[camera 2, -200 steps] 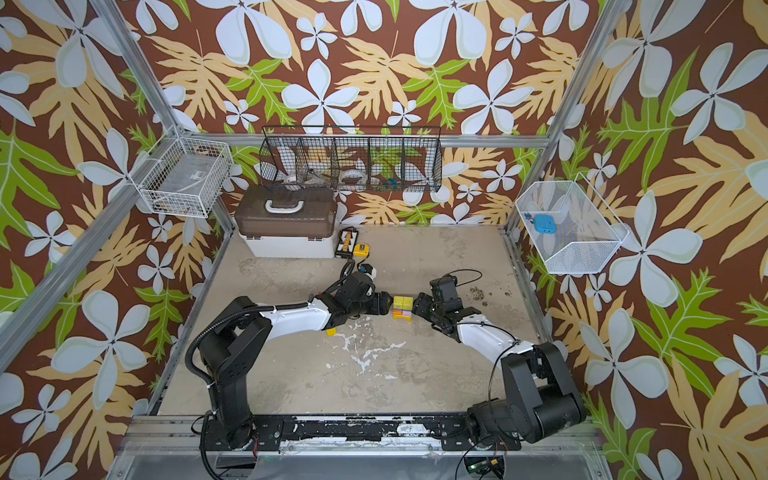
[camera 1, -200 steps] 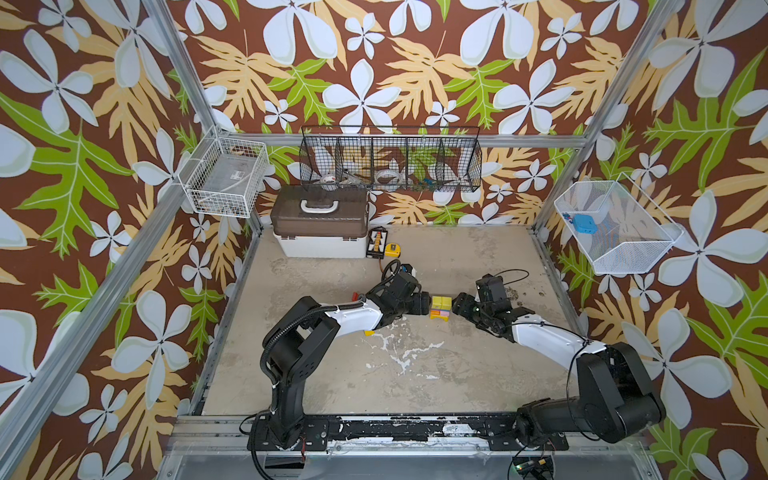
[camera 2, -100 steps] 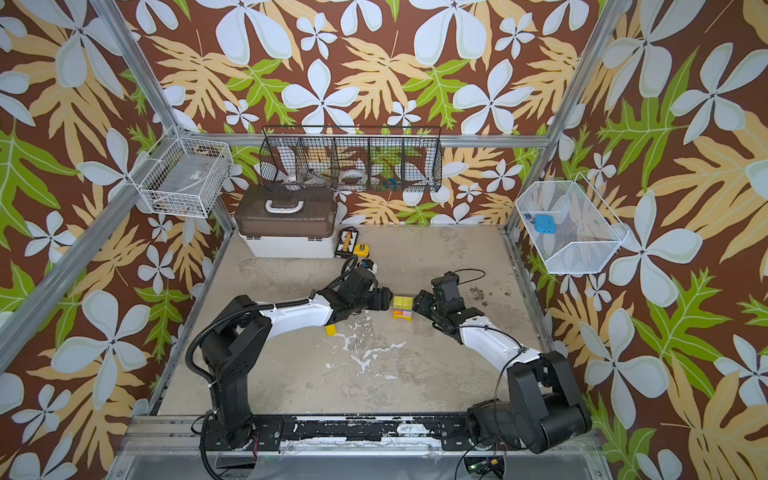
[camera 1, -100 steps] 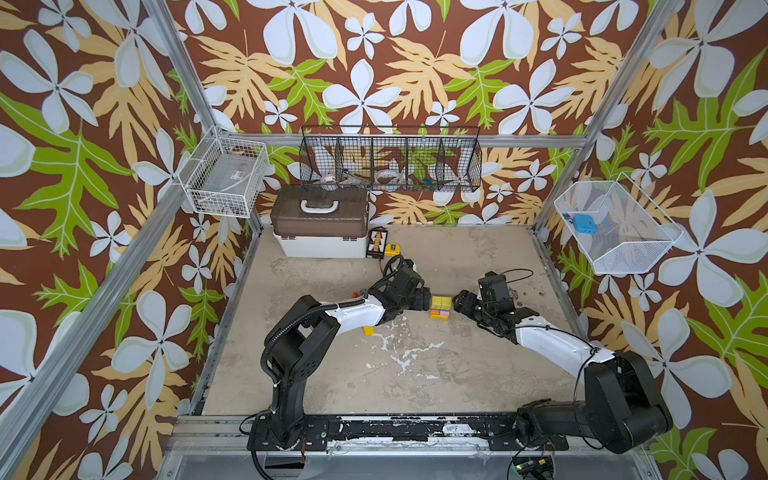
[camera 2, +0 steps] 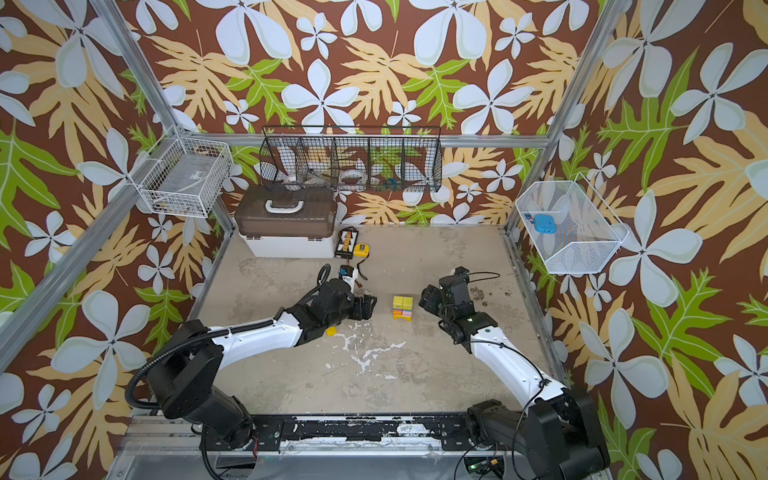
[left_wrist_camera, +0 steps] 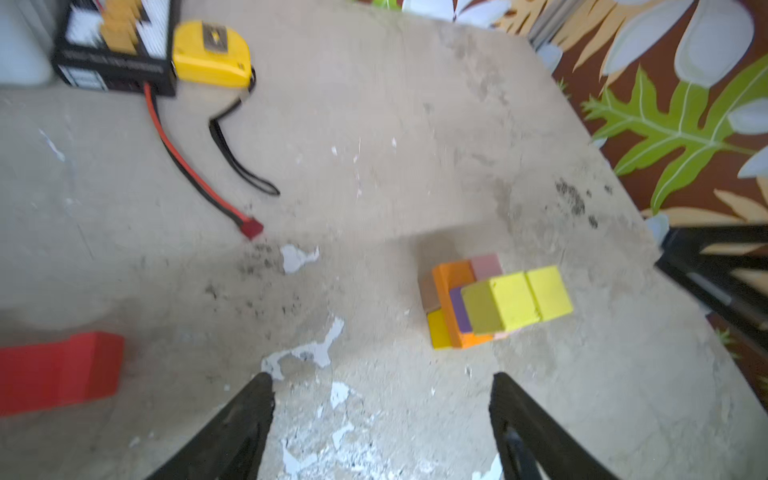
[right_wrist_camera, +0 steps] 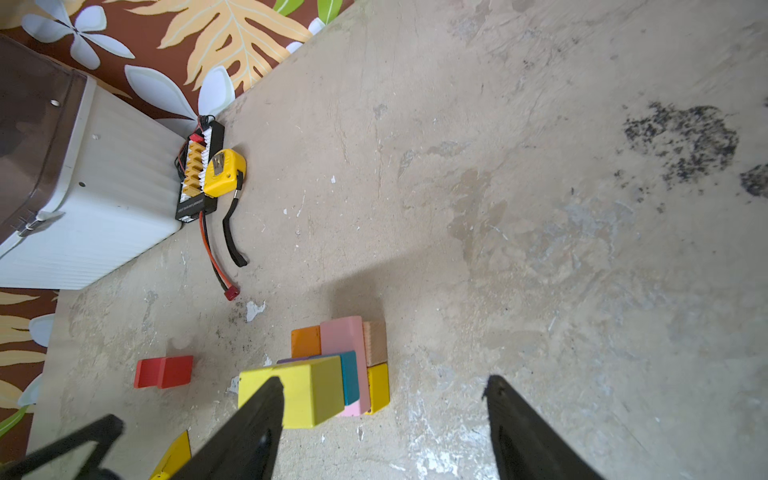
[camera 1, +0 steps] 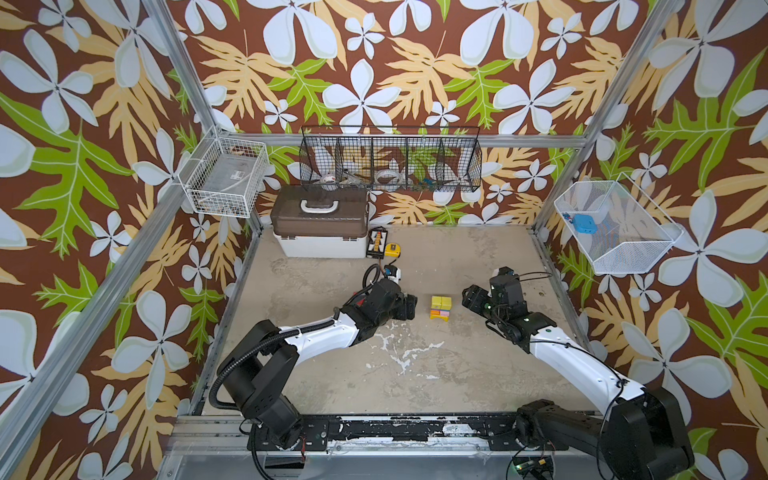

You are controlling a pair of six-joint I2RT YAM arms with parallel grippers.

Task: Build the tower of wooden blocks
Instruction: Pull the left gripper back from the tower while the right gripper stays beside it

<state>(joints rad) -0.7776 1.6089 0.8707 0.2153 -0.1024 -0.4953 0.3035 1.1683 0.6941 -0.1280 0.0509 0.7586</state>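
While both pairs of jaws stand wide and empty, the left gripper (camera 1: pixel 409 307) and the right gripper (camera 1: pixel 468 297) flank the tower (camera 1: pixel 440 308) on the table (camera 1: pixel 415 257), each near it, neither touching it. Two yellow blocks top its pink, orange, purple and teal layers. A red block (left_wrist_camera: pixel 58 372) lies loose beside it. A yellow piece (camera 2: pixel 331 331) shows at the left arm's edge.

Top views look steeply down; both wrist views closely share the tower (left_wrist_camera: pixel 498 303).
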